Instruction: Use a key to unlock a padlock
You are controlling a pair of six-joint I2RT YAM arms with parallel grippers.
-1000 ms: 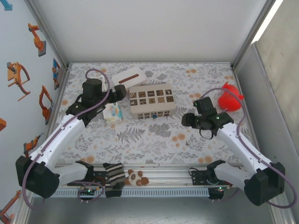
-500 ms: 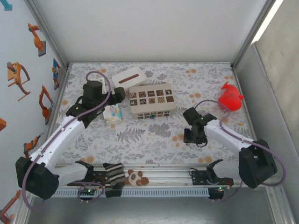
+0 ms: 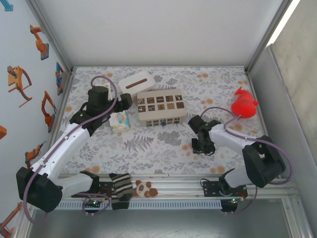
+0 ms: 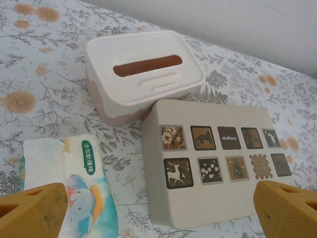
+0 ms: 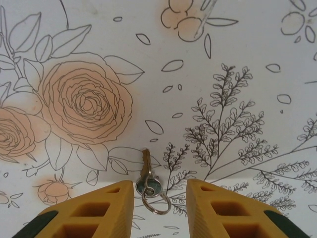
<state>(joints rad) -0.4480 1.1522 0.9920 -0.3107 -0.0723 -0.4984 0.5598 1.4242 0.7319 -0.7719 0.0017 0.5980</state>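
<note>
The key (image 5: 147, 181) lies flat on the flowered cloth with its ring toward me. My right gripper (image 5: 160, 198) is low over it, and its yellow fingers stand apart on either side. The left finger (image 5: 106, 208) is close to the key's head; the other stands well clear. In the top view that gripper (image 3: 200, 145) points down at the cloth, right of centre. A small thing that I take for the padlock (image 3: 162, 122) sits against the front wall of the beige box (image 3: 161, 106). My left gripper (image 4: 158, 218) hangs wide open just left of the box's far left corner, holding nothing.
A white tissue box with a slot (image 4: 143, 74) stands behind the beige box (image 4: 213, 163), and a tissue pack (image 4: 84, 183) lies to its left. A red object (image 3: 244, 105) sits at the far right. A striped sock (image 3: 120, 191) and panda toy (image 3: 144, 188) lie on the front rail.
My right arm has moved toward the front rail and down to the cloth over the key, and its jaws have narrowed. The left arm has not moved.
</note>
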